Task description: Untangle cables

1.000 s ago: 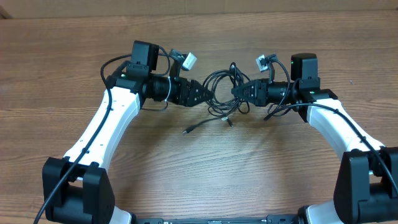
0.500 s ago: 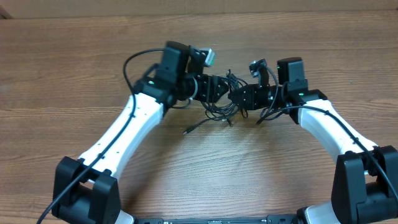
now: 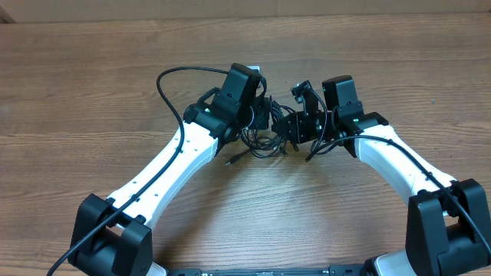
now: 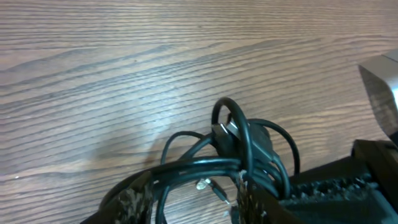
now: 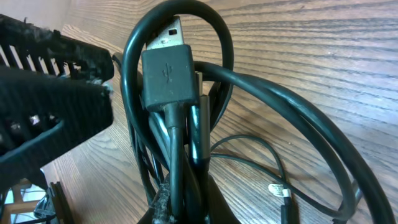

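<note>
The tangle of thin black cables with small plug ends is held partly raised above the brown wood-grain table, slightly toward 12 o'clock from centre. The black right gripper, at the tangle's 2 o'clock, is clamped on several strands below a black USB plug. The black left gripper, at 10 o'clock, straddles cords with its jaws apart. The step in hand looks like taking a second hold. The next move calls for pinching one cord only and drawing it toward 9 o'clock.

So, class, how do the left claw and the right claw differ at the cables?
The left claw stands open, fingers astride the cables; the right claw is shut on them. The left claw faces the tangle from its left, the right claw from its right. Both meet at one tangle.
</note>
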You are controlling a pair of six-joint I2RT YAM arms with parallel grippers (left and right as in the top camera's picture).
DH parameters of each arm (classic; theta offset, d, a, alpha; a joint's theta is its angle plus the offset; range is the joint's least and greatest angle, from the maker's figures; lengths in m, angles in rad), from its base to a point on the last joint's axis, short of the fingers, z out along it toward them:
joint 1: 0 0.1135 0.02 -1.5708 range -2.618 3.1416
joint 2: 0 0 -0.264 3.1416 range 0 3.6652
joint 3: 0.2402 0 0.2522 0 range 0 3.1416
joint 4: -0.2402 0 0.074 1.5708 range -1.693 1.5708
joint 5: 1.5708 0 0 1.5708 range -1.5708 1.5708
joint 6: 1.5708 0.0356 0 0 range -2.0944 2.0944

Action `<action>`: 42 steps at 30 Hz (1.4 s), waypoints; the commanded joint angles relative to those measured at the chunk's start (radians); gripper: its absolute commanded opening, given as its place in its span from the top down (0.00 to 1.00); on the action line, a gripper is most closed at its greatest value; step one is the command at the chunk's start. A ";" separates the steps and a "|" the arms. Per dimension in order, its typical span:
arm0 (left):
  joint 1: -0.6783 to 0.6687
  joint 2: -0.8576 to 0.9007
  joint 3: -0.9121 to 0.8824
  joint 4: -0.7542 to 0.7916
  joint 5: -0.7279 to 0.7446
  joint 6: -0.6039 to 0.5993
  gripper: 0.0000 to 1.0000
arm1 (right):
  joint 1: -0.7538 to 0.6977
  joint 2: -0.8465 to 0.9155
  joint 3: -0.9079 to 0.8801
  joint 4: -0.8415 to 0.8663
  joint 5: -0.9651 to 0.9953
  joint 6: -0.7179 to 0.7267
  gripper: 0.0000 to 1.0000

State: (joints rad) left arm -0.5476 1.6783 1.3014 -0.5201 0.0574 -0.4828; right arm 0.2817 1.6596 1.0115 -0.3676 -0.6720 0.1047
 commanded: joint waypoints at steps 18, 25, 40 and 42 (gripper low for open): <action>0.004 0.004 0.016 0.052 0.084 -0.037 0.58 | 0.109 -0.076 0.005 -0.008 0.095 -0.008 0.96; 0.004 0.016 0.016 -0.027 0.032 -0.033 0.64 | 0.116 -0.076 0.005 -0.006 0.095 -0.008 0.96; 0.146 0.014 0.089 -0.033 0.308 0.015 0.57 | 0.116 -0.076 0.005 -0.028 0.122 -0.009 0.96; 0.169 0.014 0.089 -0.045 0.377 0.015 0.58 | 0.116 -0.076 0.005 -0.027 0.122 -0.009 0.96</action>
State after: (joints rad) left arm -0.4084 1.6871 1.3624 -0.5549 0.2790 -0.4908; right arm 0.3939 1.6146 1.0115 -0.4007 -0.5507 0.1040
